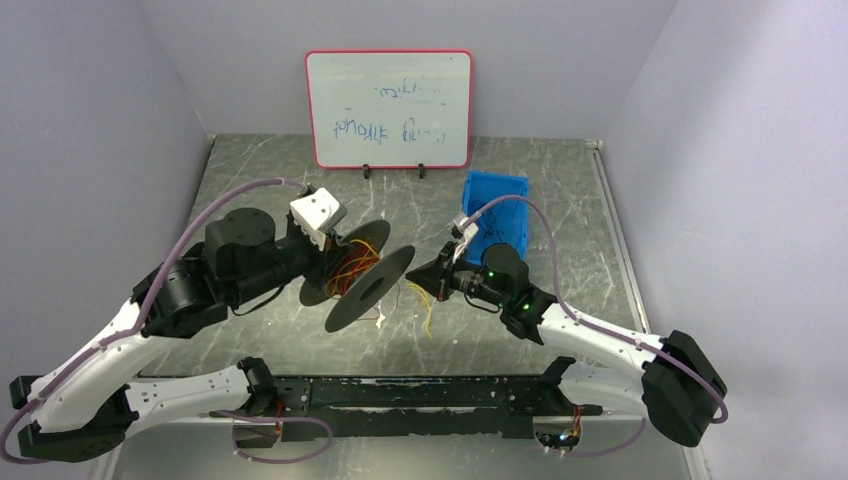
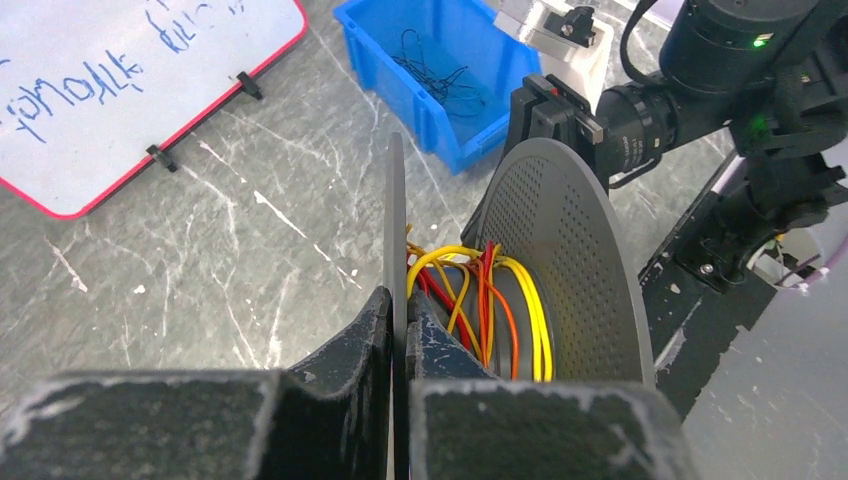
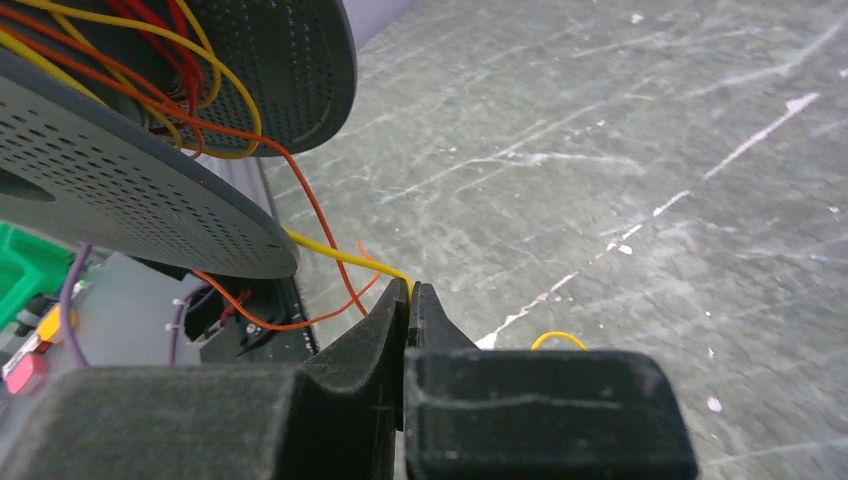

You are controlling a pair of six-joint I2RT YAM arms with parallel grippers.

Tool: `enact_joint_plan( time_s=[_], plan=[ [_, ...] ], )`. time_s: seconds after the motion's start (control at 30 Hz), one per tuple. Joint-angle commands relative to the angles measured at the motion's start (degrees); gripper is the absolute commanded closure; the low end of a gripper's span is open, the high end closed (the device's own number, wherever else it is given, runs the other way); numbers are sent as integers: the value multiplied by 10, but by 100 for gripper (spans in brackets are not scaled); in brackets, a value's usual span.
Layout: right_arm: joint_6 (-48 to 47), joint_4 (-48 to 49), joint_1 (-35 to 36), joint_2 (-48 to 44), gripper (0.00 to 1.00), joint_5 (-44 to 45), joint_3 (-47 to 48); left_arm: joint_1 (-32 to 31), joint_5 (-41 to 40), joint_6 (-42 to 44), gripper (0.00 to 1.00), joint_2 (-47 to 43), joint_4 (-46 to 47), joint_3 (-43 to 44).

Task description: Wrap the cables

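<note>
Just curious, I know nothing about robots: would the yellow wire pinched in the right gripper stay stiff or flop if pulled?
Probably floppy: the yellow wire curves softly from the spool to the right gripper, and orange strands sag in loops below. Likely very light, being so thin. It may spring slightly: a yellow end past the gripper holds an arch.

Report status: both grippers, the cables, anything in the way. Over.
Left gripper shut on spool rim. Right gripper shut on yellow cable. Cables partly wound on spool, orange strand hanging loose. Nothing blocking.
</note>
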Motion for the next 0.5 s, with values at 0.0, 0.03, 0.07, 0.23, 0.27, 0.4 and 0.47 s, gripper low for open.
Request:
enact_joint_plan(
  time_s=[0.0,0.03,0.07,0.23,0.27,0.4,0.47],
  plan=[
    [2,19,-10,-2,100,-11,-33,-4,63,-17,93,-16,73,60],
    [0,19,-10,-6,100,-9,-35,-4,64,-16,93,-15,74,61],
    [-2,19,-10,-9,100,-7,-36,-4,64,-16,93,-14,75,59],
    [-10,8,-10,-26,90,-3,-39,-4,54,-16,93,-6,79,54],
    [-10,7,-10,-31,87,-3,-40,-4,50,-16,93,-5,80,54],
    [-14,-7,-10,-55,79,0,-42,-4,30,-16,93,4,81,54],
    [-18,-19,-10,-70,76,5,-42,-4,21,-14,93,9,81,53]
  ],
)
